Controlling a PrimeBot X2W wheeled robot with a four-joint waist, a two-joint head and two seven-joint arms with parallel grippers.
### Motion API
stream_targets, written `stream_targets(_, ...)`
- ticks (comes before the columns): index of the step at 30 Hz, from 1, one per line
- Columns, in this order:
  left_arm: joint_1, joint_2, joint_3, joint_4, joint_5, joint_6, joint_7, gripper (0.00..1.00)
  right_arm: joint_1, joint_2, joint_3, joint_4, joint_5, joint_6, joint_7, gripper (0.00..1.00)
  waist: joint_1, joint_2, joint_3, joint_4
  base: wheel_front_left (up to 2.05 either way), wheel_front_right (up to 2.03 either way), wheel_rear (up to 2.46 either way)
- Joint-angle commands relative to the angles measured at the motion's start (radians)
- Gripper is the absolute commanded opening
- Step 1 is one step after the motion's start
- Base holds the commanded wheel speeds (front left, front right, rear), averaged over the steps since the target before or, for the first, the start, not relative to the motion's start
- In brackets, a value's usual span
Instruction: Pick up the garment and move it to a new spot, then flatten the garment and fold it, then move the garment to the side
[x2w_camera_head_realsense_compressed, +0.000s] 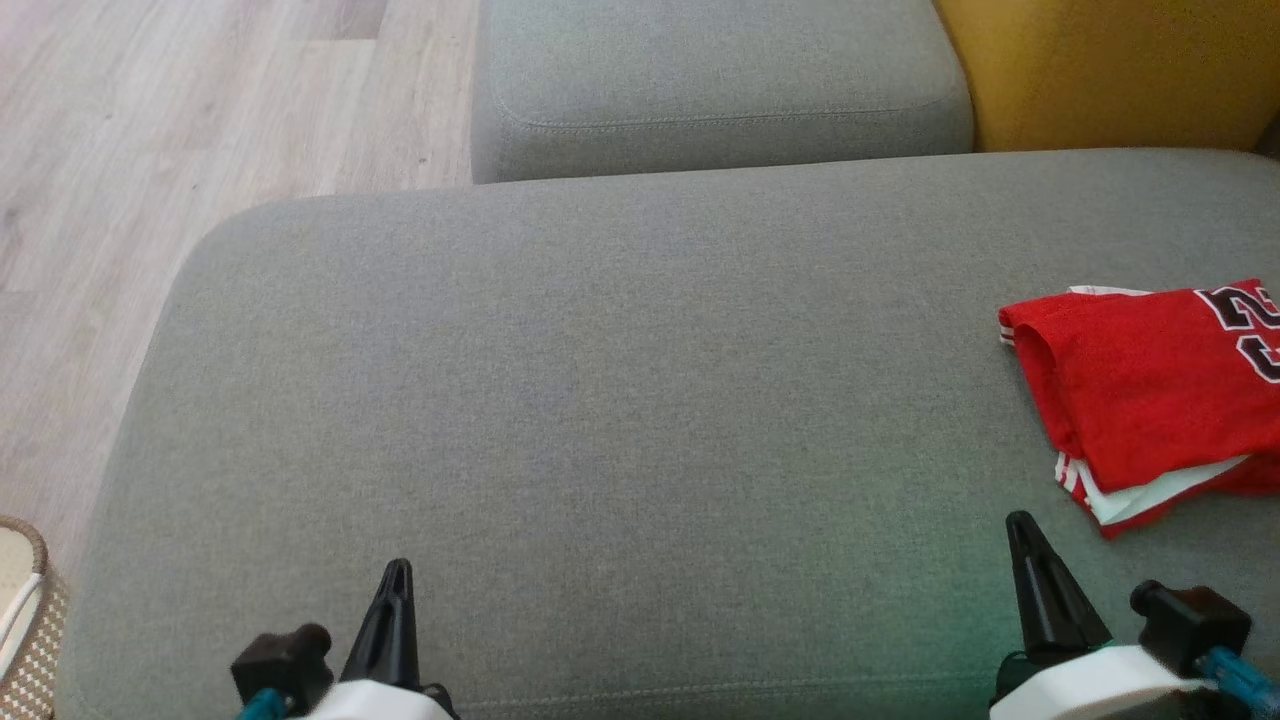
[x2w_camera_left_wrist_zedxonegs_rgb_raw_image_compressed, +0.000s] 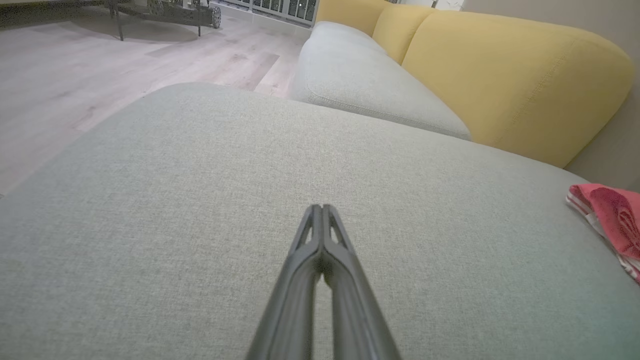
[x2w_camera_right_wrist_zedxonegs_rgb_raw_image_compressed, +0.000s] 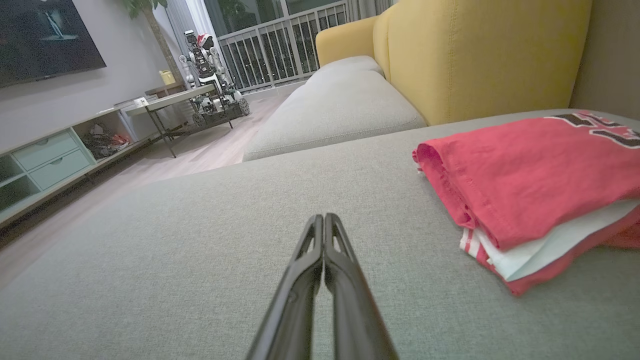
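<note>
Both arms are low at the near edge of the big grey seat cushion (x2w_camera_head_realsense_compressed: 600, 400).

Left end effector (x2w_camera_head_realsense_compressed: 397, 570): fingers clenched together with nothing between them, at the lower left of the head view over bare fabric. The left wrist view confirms it: the two fingers meet at the tip.

Right end effector (x2w_camera_head_realsense_compressed: 1020, 525): same, pressed closed and empty, at the lower right of the head view. Its tip is near the garment (x2w_camera_head_realsense_compressed: 1150, 390) but apart from it; the garment lies up and to the right of the tip. I can't tell whether either tip touches the cushion.

The garment is a red jersey folded into a compact stack. It rests on the right end of the cushion, well apart from the left end effector. The top face has black-and-white numerals, cut off by the head view's right edge, so I can't read them fully. A white layer and red-white striped trim poke out of the stack's near edge. The folded edge faces the middle of the cushion. In the right wrist view it looks rolled and slightly puffy, not pressed flat.

Beyond the cushion, a second grey cushion (x2w_camera_head_realsense_compressed: 720, 90) butts against its far side, with a yellow backrest (x2w_camera_head_realsense_compressed: 1100, 70) to the right of that. There is pale wood floor (x2w_camera_head_realsense_compressed: 150, 150) on the left and a woven basket (x2w_camera_head_realsense_compressed: 25, 620) in the lower-left corner of the head view.
</note>
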Motion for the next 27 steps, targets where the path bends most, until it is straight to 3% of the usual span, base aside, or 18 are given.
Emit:
stream_targets(1, -0.054, 0.008, 0.021, -0.025, -0.031, -0.007, 0.005, 0.0, -0.053, -0.006, -0.005, -0.026, 0.034, 0.0, 0.008, 0.0, 0.0, 0.0, 0.001, -0.001, 0.0, 0.0, 0.0)
stream_targets(27, -0.106, 0.019, 0.075, 0.0, -0.331, -0.056, 0.063, 0.0, -0.099, -0.009, -0.016, -0.001, 0.336, 0.0, 0.08, 0.0, 0.0, 0.0, 0.016, -0.012, 0.0, 0.0, 0.0)
